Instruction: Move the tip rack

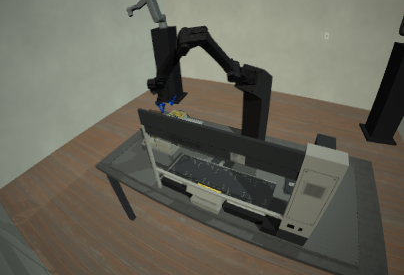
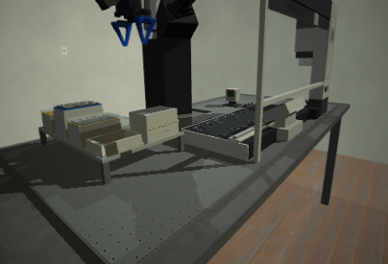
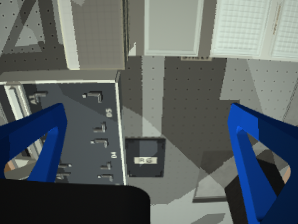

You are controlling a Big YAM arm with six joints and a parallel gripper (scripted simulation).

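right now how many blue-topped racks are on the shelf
1: the blue-topped rack stands at the back left of the shelf in the exterior view, behind a yellow-topped rack. Others may be hidden behind it.

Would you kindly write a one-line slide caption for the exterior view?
Open blue-fingered gripper hangs high above the labware shelf, holding nothing, beside the dark deck.
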